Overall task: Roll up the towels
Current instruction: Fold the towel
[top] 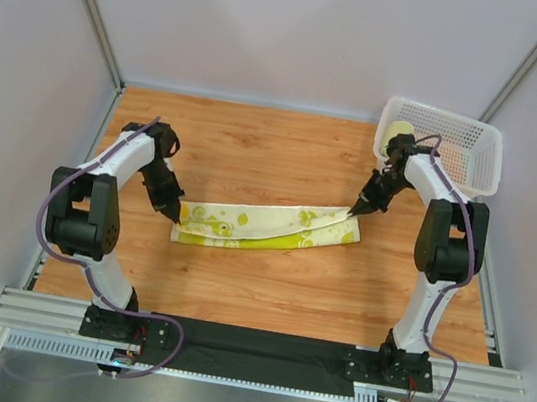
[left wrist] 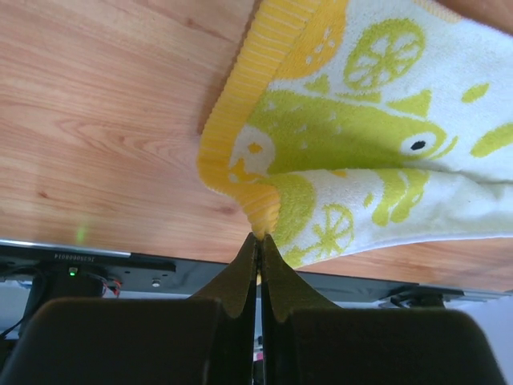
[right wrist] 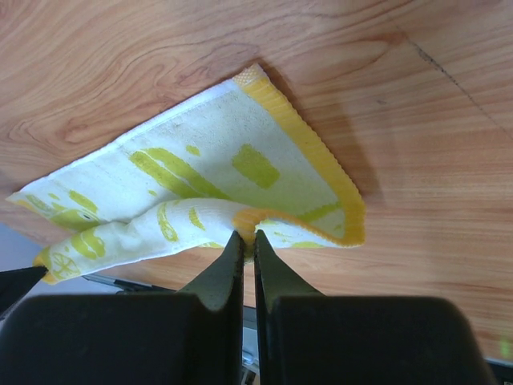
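**Me:** When I look from the top, I see one towel (top: 265, 226) lying long and a bit bent across the middle of the table (top: 256, 149). My left gripper (top: 173, 215) pinches its left end. My right gripper (top: 356, 211) pinches its right end. The white basket (top: 478, 152) sits at the back right, well apart from the towel.

**Helper:** What can go wrong?

**Me:** If I pull the two ends apart too hard, I think the cloth slips out.

**Helper:** And the left wrist view?

**Me:** There the jaws are squeezed tight on just a tiny bit of the yellow edge. A bite that small could pop loose.

**Helper:** The right wrist view?

**Me:** Those jaws are tight on a little fold of the yellow edge. The corner beside it lies flat on the wood. If one side goes higher than the other, the towel may twist, and then the roll comes out crooked.
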Controlling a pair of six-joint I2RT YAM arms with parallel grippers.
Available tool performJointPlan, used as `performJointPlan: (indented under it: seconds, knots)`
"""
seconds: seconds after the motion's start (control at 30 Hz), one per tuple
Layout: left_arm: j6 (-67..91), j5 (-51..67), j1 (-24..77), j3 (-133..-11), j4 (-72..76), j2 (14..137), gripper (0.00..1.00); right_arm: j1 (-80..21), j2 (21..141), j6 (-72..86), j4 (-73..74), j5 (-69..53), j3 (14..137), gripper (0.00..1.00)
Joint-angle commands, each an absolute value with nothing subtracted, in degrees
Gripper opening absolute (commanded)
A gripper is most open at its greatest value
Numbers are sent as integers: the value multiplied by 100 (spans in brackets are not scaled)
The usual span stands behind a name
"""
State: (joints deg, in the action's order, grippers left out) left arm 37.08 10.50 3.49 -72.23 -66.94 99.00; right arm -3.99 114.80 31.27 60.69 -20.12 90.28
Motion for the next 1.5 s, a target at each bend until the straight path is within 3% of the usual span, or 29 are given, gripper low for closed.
performJointPlan:
  seconds: [0.0, 0.9, 1.03, 1.07, 1.23, 1.47]
  knots:
    - [3569, 1178, 203, -7549, -6785, 10028, 0, -422, 11619, 3076, 6249, -2092, 9308, 0]
    - [3191, 1292, -272, -8604, -6776, 11636, 0, -422, 12419, 3182, 6249, -1916, 9949, 0]
    - [3173, 1397, -325, -8666, -6759, 11733, 13, -413, 12410, 3190, 6162, -1890, 9844, 14]
    - [3173, 1406, -343, -8675, -6715, 11733, 18, -413, 12436, 3190, 6135, -1933, 9826, 21]
    - [3129, 1318, -396, -8894, -6671, 11751, 25, -369, 12480, 3155, 6065, -1907, 9870, 37]
    - [2997, 1125, -562, -9456, -6680, 11778, 35, -272, 12402, 3015, 6143, -1697, 9984, 42]
